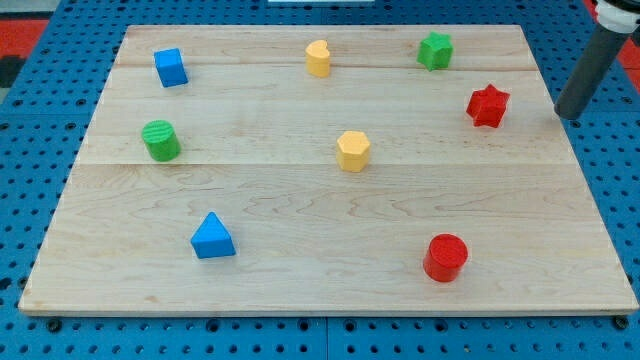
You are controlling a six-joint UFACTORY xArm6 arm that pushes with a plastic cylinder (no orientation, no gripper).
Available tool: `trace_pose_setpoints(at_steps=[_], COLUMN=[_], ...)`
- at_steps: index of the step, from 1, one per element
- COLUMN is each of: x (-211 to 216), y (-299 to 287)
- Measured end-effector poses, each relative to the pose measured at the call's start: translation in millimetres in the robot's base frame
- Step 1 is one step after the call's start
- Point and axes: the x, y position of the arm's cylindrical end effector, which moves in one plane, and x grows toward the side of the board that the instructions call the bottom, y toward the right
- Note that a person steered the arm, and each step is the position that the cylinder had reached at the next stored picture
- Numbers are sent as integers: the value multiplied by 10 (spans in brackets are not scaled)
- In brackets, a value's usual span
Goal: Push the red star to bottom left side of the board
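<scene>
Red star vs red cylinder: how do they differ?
Shape: the red star has points, the red cylinder is round with a flat top. Place: the red star lies near the view's upper right, the red cylinder near the bottom right. My tip is right of the red star, far from the red cylinder. Both are red.

Lab-type robot test bench; pale wooden board [300,200] lies on a blue perforated base plate [30,150] with a regular hole grid; small coloured blocks scattered on the board; dark rod [585,75] at view's right.
</scene>
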Motion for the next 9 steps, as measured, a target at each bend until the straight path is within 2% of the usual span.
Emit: trace_pose_setpoints(at_steps=[1, 2, 3, 4, 5, 7, 8, 9], x=[48, -283, -267, 207, -5, -513, -330, 218], y=[-439, -1072, -1467, -1419, -1836, -1755, -1730, -1730])
